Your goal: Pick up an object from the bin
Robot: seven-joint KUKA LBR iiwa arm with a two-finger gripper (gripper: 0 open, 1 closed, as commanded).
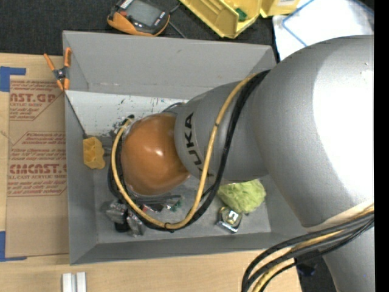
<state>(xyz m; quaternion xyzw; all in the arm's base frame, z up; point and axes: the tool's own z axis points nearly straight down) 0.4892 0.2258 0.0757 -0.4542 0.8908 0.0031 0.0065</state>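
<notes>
My gripper (pixel 126 216) pokes out as grey and dark metal parts below the orange dome, low in the bin's front left corner. What lies under it is hidden by the dome. A yellow spongy lump (pixel 93 152) rests by the left wall, a little behind and left of the gripper. A light green fuzzy wad (pixel 243 194) lies at the front right, partly under the arm. Just in front of the wad sits a small metal and yellow item (pixel 229 219).
The arm comes in from the right and covers the right half and middle of the bin. A yellow cable loops round the dome and back up along the arm. The back of the floor is speckled with dark marks.
</notes>
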